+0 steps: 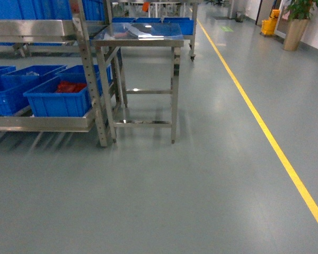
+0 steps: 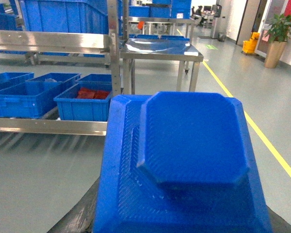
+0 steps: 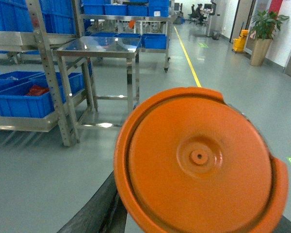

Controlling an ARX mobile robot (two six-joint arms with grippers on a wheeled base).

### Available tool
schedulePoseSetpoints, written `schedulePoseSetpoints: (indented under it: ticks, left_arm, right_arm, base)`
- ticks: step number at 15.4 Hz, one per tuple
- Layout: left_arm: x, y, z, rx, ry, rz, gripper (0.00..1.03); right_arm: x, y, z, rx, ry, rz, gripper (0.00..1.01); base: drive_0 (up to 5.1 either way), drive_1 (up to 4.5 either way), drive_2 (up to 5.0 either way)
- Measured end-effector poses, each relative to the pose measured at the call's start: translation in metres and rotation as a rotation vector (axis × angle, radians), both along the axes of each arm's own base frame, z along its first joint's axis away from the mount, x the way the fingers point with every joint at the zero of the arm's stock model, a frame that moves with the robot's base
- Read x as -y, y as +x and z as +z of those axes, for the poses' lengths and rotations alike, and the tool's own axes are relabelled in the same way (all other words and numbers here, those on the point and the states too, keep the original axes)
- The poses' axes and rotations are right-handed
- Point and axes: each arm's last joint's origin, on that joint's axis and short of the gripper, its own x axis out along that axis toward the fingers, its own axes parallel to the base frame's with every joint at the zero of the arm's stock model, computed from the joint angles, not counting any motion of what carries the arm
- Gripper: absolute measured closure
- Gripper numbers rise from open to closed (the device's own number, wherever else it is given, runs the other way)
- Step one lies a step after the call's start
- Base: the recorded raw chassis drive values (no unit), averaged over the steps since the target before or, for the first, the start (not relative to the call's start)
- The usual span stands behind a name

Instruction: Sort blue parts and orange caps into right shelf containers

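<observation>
A big blue part (image 2: 191, 145), a ribbed square piece with a raised octagonal block, fills the left wrist view; my left gripper (image 2: 184, 229) is shut on it, and a dark finger (image 2: 82, 213) shows on each side of it. In the right wrist view a round orange cap (image 3: 199, 160) is held in my right gripper (image 3: 194, 229), which is shut on it, with a dark finger (image 3: 99, 208) at its lower left. The blue shelf containers (image 1: 58, 98) stand on a low steel shelf at the left, some way ahead. The nearest one holds red-orange pieces (image 1: 70, 86). Neither gripper appears in the head view.
A steel table (image 1: 140, 34) stands just right of the shelf rack's post (image 1: 93, 79). More blue bins sit on the upper shelf (image 1: 21, 10) and further back. A yellow floor line (image 1: 265, 132) runs along the right, with a potted plant (image 1: 297, 26) and a yellow bucket (image 1: 270, 24) beyond it.
</observation>
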Motion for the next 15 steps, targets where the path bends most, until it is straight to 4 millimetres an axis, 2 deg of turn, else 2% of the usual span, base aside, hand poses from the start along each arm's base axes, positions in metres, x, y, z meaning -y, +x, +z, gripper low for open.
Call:
schedulePoseSetpoints:
  ticks: [15]
  left_arm:
    - [0.0000, 0.0000, 0.0000, 0.000, 0.000, -0.001, 0.60]
  right_arm:
    - [0.0000, 0.0000, 0.0001, 0.000, 0.000, 0.000, 0.57]
  base:
    - [0.0, 4.30, -4.3]
